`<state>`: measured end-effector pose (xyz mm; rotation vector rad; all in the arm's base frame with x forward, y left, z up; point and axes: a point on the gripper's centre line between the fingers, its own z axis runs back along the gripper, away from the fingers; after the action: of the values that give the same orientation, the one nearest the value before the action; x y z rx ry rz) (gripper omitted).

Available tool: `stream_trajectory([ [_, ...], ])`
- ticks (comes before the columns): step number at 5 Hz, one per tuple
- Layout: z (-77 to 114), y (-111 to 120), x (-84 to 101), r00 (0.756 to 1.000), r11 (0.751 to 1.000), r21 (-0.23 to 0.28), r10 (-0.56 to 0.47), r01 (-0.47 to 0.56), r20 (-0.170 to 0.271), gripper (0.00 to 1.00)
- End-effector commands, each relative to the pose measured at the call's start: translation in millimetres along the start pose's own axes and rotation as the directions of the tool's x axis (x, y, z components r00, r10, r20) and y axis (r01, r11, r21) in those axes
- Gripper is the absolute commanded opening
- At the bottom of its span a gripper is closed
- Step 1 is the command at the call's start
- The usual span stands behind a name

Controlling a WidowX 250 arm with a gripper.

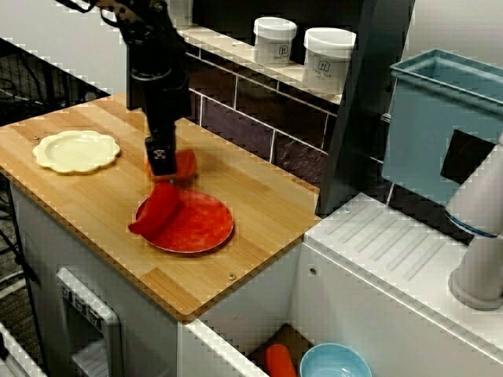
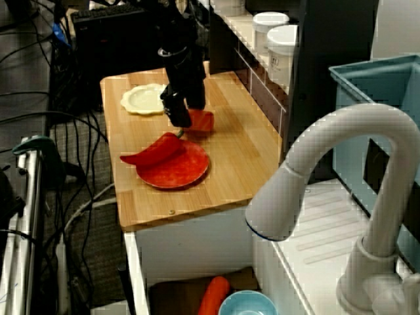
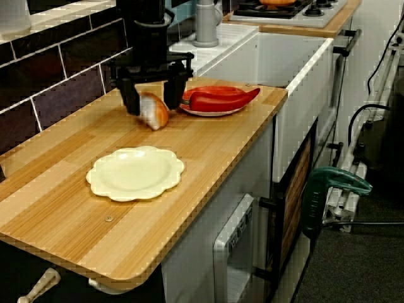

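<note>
One gripper [image 3: 151,106] low over the wooden counter [image 1: 259,196], fingers [image 3: 130,101] set apart either side of one orange-red food piece [image 1: 183,165] — pinching or merely straddling, cannot tell. Piece lies just beside one red plate [image 1: 208,229] (the view along the counter shows a pale face on it). One red pepper [image 1: 157,210] across that plate, overhanging its rim. One cream scalloped plate [image 1: 76,151] well apart — two white jars [image 1: 274,39] on the ledge behind.
</note>
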<state>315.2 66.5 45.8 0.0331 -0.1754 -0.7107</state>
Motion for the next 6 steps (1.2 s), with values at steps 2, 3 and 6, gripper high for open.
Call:
stream_trajectory([
  [2,24.2,84.0,-80.7,0.940,0.877,-0.389,0.334,-0.282,0.071,1.00],
  [3,15.9,102.2,-95.3,0.916,0.852,-0.395,0.397,-0.343,0.062,1.00],
  [6,0.0,67.8,-80.0,0.918,0.879,-0.283,0.395,-0.384,-0.017,1.00],
])
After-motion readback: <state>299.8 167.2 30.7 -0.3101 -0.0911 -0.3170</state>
